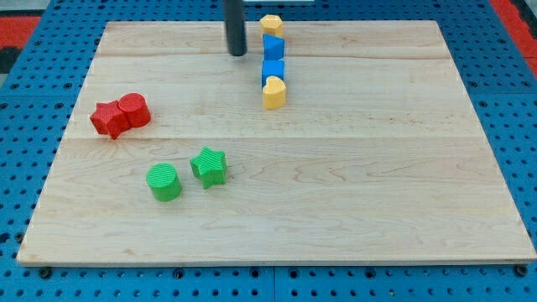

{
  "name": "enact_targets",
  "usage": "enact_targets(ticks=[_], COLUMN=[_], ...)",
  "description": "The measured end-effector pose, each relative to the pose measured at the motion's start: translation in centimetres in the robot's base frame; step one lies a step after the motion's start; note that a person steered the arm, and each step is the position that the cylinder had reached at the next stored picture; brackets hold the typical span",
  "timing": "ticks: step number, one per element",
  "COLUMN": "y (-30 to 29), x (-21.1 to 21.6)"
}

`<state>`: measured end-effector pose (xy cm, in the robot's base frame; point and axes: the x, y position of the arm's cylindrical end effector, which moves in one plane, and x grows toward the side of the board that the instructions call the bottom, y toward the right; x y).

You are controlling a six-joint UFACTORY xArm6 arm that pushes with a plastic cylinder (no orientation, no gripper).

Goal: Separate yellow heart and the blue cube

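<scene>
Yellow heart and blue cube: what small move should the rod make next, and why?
Probably slide my tip toward the view's bottom right, into the seam between the yellow heart and the blue cube. They touch in a column, and the tip stands to the cube's upper left, so a wedge there should part them.

My dark rod stands upright near the view's top, my tip (237,54) resting at board height.

We have a single view, set high in front of the pale wooden table (336,210) and tilted down across it. It takes in the whole table, which narrows toward the view's top, with blue perforated board (33,277) showing around the table's edges.
</scene>
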<state>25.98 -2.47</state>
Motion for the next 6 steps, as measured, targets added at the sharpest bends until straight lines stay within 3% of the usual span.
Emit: enact_targets(ticks=[2, 3, 5, 6], y=[17.7, 16.8, -0.4, -2.9], x=[0.1, 6.9, 10.2, 9.5])
